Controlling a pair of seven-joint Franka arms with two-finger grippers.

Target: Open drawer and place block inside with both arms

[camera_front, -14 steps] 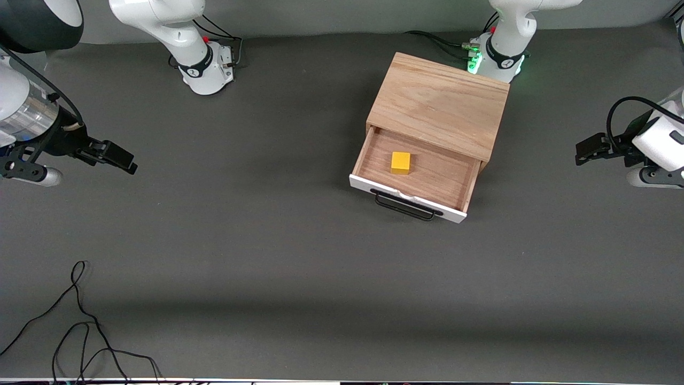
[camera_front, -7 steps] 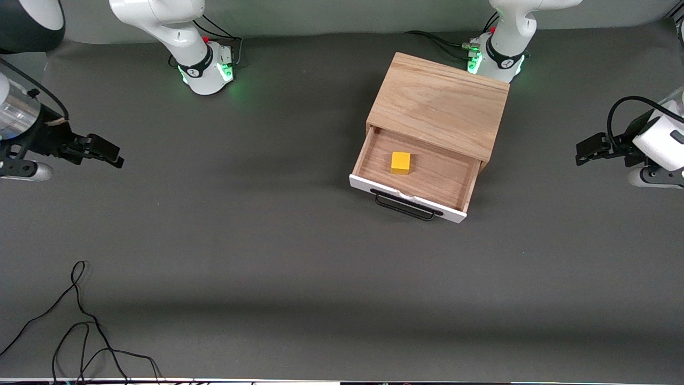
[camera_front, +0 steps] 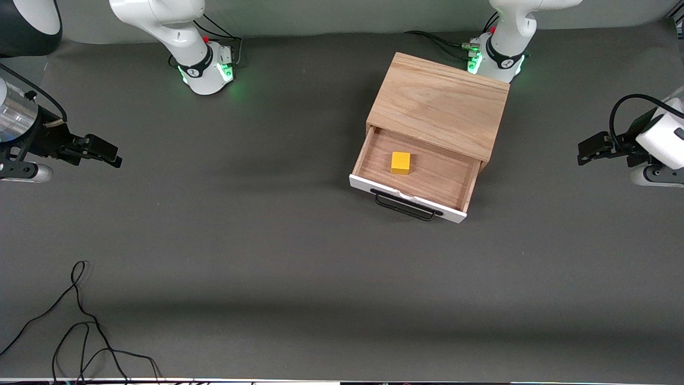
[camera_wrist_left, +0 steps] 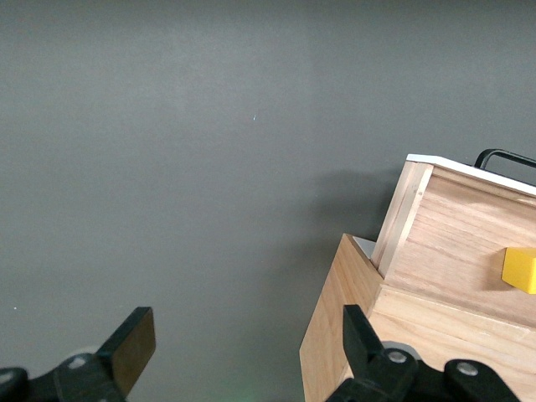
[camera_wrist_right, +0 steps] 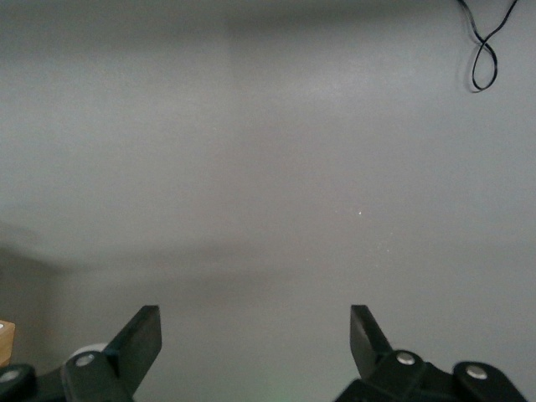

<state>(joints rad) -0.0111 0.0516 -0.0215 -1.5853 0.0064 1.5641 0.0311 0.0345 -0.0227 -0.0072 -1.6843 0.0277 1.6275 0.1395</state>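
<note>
The light oak cabinet (camera_front: 438, 104) stands near the left arm's base, and its drawer (camera_front: 446, 179) is pulled out toward the front camera, white front and black handle (camera_front: 404, 207) leading. On the drawer floor rests the yellow block (camera_front: 401, 162), whose edge also shows in the left wrist view (camera_wrist_left: 521, 270). My left gripper (camera_front: 582, 152) hangs open and empty over bare table at the left arm's end, apart from the cabinet (camera_wrist_left: 352, 318). At the right arm's end my right gripper (camera_front: 109, 155) is open and empty over the mat, its fingers (camera_wrist_right: 138, 339) wide apart.
A loose black cable (camera_front: 80, 321) lies near the front edge at the right arm's end, also seen in the right wrist view as a looped cable (camera_wrist_right: 486, 46). Both arm bases (camera_front: 206, 67) glow green. Dark grey mat (camera_front: 267, 224) covers the table.
My right gripper has drawn back toward the right arm's end of the table, then nearly stopped. The right arm's base light turned green. Drawer, block and left gripper stay put.
</note>
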